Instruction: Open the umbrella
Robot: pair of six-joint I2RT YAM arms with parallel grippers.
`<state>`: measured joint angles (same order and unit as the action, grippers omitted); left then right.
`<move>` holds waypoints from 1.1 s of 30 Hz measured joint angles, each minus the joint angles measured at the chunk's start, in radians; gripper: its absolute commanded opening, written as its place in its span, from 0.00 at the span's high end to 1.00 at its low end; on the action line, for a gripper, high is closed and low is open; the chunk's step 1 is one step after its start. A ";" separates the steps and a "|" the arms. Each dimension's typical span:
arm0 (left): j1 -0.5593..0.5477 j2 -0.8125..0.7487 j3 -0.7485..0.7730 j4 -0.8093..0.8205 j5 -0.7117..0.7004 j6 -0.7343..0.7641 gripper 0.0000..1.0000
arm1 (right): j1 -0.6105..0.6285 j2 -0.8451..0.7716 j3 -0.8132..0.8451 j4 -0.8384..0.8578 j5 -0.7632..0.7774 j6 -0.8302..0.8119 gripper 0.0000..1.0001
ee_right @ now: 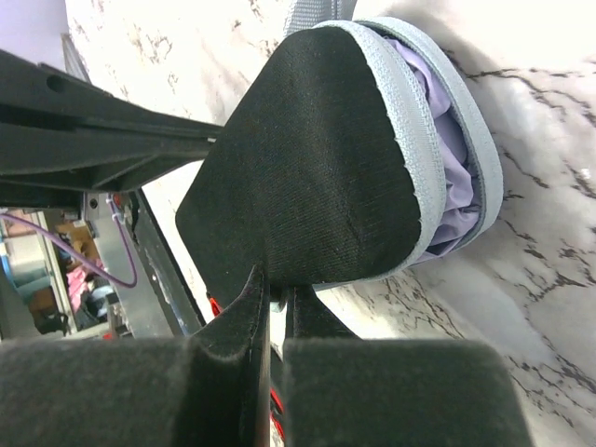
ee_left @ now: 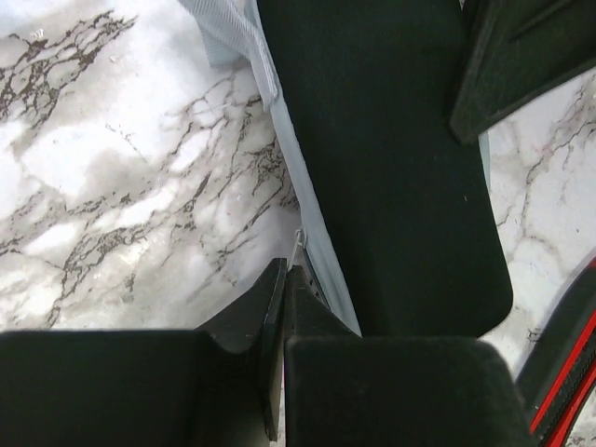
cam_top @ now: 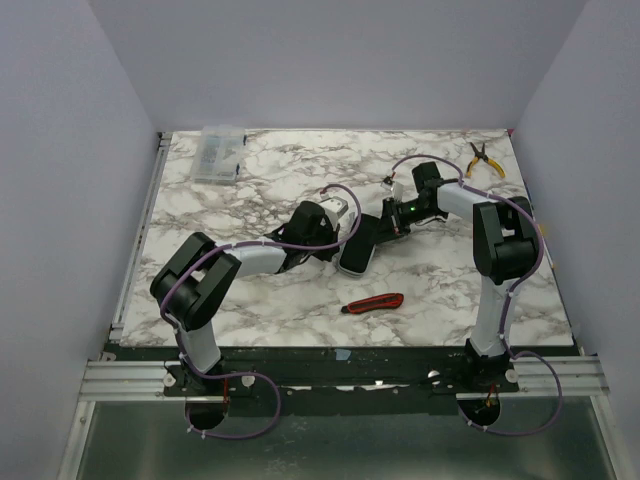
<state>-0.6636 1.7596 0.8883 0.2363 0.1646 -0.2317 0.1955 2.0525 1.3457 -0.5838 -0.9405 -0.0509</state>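
Your two arms meet over the middle of the marble worktop (cam_top: 260,190), where the grey pouch (cam_top: 358,252) lies with its black flap still lying over it and its zip partly open. The umbrella (ee_right: 456,158) shows only as folded lilac cloth packed inside the pouch's grey rim; no shaft, handle or spread canopy is in sight. Your right pincer (ee_right: 275,289) has its fingers together on the edge of the black flap. Your left pincer (ee_left: 282,279) has its fingers together at the grey zip rim, though you cannot tell whether any cloth is caught between them. By this reading the job is barely begun: the pouch is partly open, but drawing the umbrella out, extending it and spreading the canopy are all left. A red utility knife (cam_top: 372,302) lies nearer you, apart from the pouch.
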 measured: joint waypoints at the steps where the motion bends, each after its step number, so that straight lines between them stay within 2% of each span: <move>1: 0.002 0.006 0.008 0.000 0.002 0.000 1.00 | 0.003 0.001 0.001 -0.008 -0.002 -0.008 0.99; 14: 0.040 0.128 0.216 -0.122 0.060 -0.012 1.00 | 0.013 0.002 0.002 -0.055 -0.017 -0.063 0.99; 15: 0.042 0.130 0.222 -0.130 0.062 -0.013 0.98 | 0.013 0.002 0.002 -0.055 -0.017 -0.063 0.98; 20: 0.054 0.132 0.229 -0.135 0.081 -0.010 0.60 | 0.014 0.005 0.023 -0.084 -0.014 -0.065 0.69; 23: 0.079 0.116 0.222 -0.119 0.086 0.001 0.46 | 0.015 0.018 0.051 -0.121 -0.011 -0.076 0.55; 28: 0.121 0.018 0.156 -0.108 0.091 0.031 0.33 | 0.015 0.019 0.062 -0.159 -0.018 -0.085 0.49; 29: 0.126 -0.006 0.142 -0.106 0.092 0.040 0.22 | 0.015 0.019 0.064 -0.170 -0.020 -0.084 0.49; 33: 0.130 -0.102 0.089 -0.102 0.097 0.079 0.15 | 0.015 0.011 0.072 -0.187 -0.046 -0.077 0.46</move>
<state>-0.5339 1.6573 0.9775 0.1341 0.2615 -0.1532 0.2104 2.0640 1.4178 -0.7708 -0.9867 -0.1276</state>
